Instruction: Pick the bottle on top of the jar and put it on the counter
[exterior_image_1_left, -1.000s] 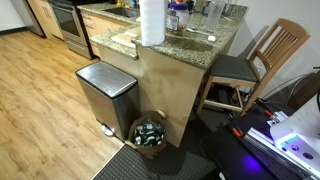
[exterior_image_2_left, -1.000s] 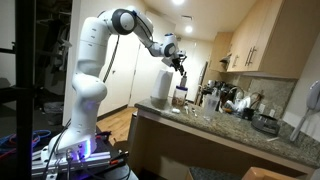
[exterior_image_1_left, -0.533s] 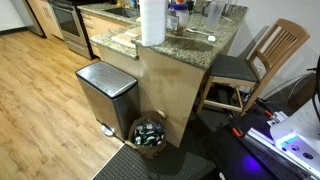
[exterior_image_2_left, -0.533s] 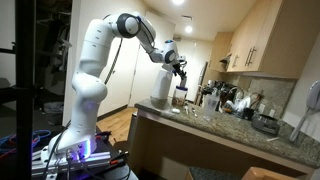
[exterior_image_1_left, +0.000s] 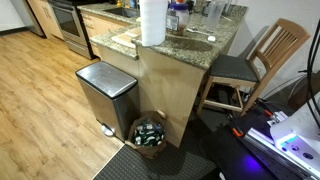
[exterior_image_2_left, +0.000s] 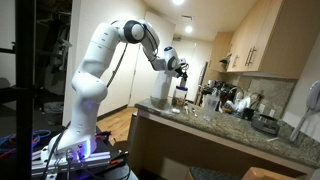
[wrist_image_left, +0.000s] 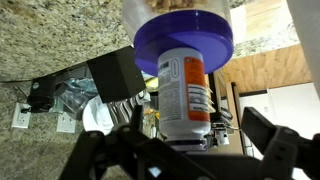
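The wrist view stands upside down. The bottle (wrist_image_left: 185, 92), white with an orange label, stands on the jar's bluish lid (wrist_image_left: 184, 38). My gripper (wrist_image_left: 190, 150) is open, with one finger on each side of the bottle and a gap on both sides. In an exterior view the gripper (exterior_image_2_left: 180, 71) hangs over the jar (exterior_image_2_left: 180, 97) on the granite counter (exterior_image_2_left: 225, 128); the bottle is too small to make out there. The counter (exterior_image_1_left: 190, 42) and the jar (exterior_image_1_left: 177, 14) also show in an exterior view, cut off at the top edge.
A tall white paper-towel roll (exterior_image_1_left: 152, 20) stands next to the jar. More kitchen items (exterior_image_2_left: 235, 103) crowd the counter further along. A steel pedal bin (exterior_image_1_left: 105, 92), a paper bag (exterior_image_1_left: 150, 132) and a wooden chair (exterior_image_1_left: 268, 55) stand below.
The arm's elbow has swung over and the gripper has come down a little towards the top of the jar. Jar and bottle have not moved.
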